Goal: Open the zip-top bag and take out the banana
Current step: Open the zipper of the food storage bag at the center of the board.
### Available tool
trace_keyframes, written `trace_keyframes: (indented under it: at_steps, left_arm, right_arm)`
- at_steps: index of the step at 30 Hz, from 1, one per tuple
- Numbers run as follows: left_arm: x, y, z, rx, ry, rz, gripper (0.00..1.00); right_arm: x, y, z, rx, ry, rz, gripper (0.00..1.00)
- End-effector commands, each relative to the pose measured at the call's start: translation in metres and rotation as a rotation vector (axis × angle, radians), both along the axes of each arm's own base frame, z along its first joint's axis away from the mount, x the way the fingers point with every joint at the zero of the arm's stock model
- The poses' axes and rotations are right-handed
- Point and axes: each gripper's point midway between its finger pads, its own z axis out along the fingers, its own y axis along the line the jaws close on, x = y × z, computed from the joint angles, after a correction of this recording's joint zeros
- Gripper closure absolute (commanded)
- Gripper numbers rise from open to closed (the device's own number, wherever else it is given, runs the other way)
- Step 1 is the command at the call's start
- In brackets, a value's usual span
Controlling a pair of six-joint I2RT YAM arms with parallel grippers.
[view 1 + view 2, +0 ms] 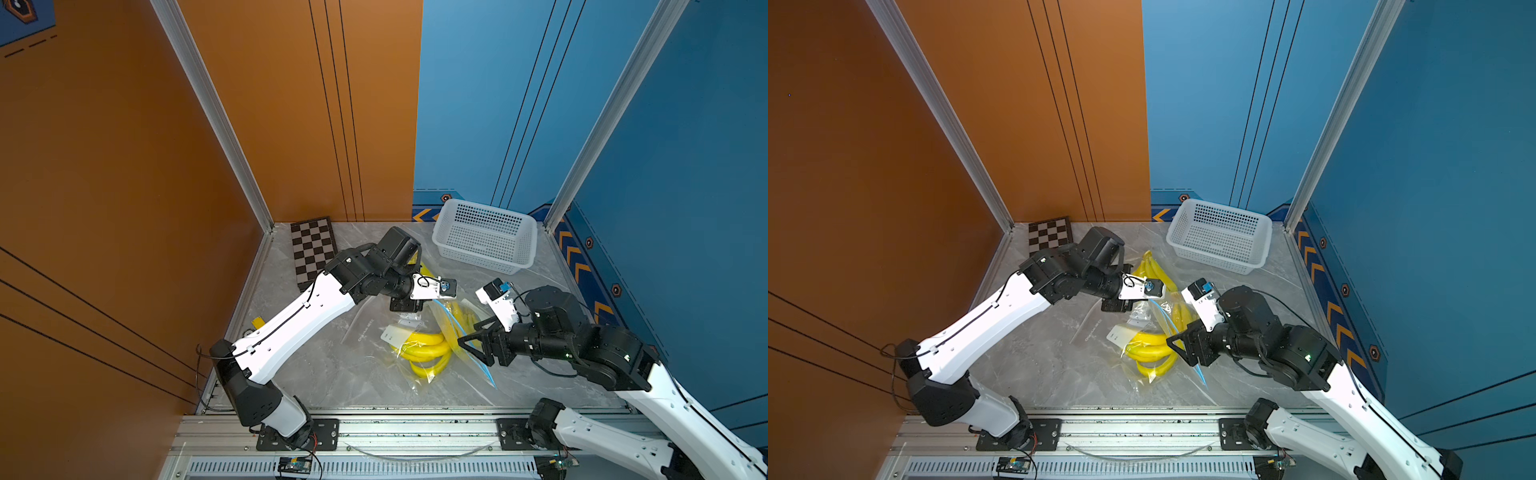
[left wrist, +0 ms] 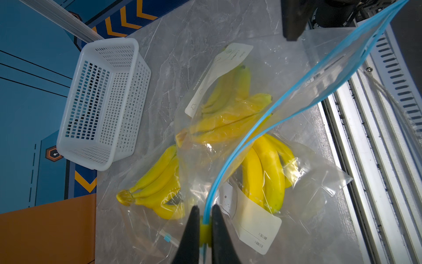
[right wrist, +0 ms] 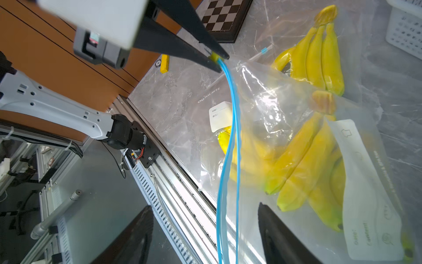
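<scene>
My left gripper [image 2: 203, 209] is pressed together on the yellow slider [image 2: 204, 230] at one end of the zip-top bag [image 2: 319, 75], and from the right wrist view the two black fingertips meet on that same slider [image 3: 214, 57]. The bag hangs lifted from this pinch, and its blue zip track [image 2: 228, 160] sweeps away from my left fingers toward my right arm. Along that track the two blue strips [image 3: 233, 114] run side by side with a narrow gap between them. My right gripper [image 3: 204, 205] is spread wide, one finger on each side of the blue strips; I cannot tell whether either finger touches the plastic. In a top view that gripper [image 1: 473, 351] sits about midway along the bag's blue track, just beside the yellow fruit. The banana [image 2: 228, 121], a bunch, is inside the lifted bag, seen through the clear film below a white label [image 2: 217, 75]. Two more bagged bunches lie on the grey marble table [image 1: 332, 374]: one [image 2: 157, 182] nearer the basket, another [image 2: 267, 169] nearer the aluminium rail. The white mesh basket [image 2: 75, 91] stands near the blue wall, apart from the bags, and a chessboard [image 1: 311, 249] lies in the corner by the orange wall, behind my left arm.
</scene>
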Motion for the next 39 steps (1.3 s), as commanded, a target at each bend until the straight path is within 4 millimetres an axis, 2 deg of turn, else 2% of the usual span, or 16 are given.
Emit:
trace_keyframes:
  at_steps: [1, 3, 5, 7, 11, 17, 20, 29, 32, 39]
  left_arm:
    - [-0.001, 0.0, -0.006, 0.02, 0.016, -0.002, 0.98]
    - [-0.001, 0.001, -0.005, 0.018, 0.017, -0.005, 0.98]
    - [-0.001, 0.0, -0.006, 0.017, 0.017, -0.008, 0.98]
    - [0.0, 0.001, -0.006, 0.018, 0.016, -0.009, 0.98]
    - [0.0, 0.004, -0.007, 0.015, 0.02, -0.006, 0.98]
    - [-0.002, 0.009, -0.008, 0.016, 0.026, 0.002, 0.98]
    - [-0.002, 0.012, -0.008, 0.017, 0.025, 0.006, 0.98]
    - [-0.002, 0.016, -0.009, 0.016, 0.027, 0.011, 0.98]
    - [-0.002, 0.014, -0.008, 0.012, 0.029, 0.007, 0.98]
    - [-0.003, 0.011, -0.006, -0.001, 0.041, 0.006, 0.98]
  right_arm:
    - [0.018, -0.016, -0.019, -0.12, -0.033, -0.122, 0.3]
    - [0.022, -0.02, -0.021, -0.138, -0.046, -0.141, 0.35]
    - [0.025, -0.022, -0.021, -0.142, -0.049, -0.152, 0.47]
    - [0.025, -0.022, -0.024, -0.155, -0.045, -0.148, 0.54]
    - [0.024, -0.016, -0.033, -0.192, -0.019, -0.12, 0.54]
    - [0.027, -0.011, -0.031, -0.204, -0.033, -0.115, 0.43]
    - [0.028, -0.009, -0.032, -0.222, -0.031, -0.111, 0.43]
    - [0.031, -0.017, -0.039, -0.259, -0.036, -0.129, 0.56]
    - [0.029, -0.014, -0.042, -0.287, -0.03, -0.104, 0.65]
    - [0.025, -0.002, -0.047, -0.345, -0.049, -0.052, 0.64]
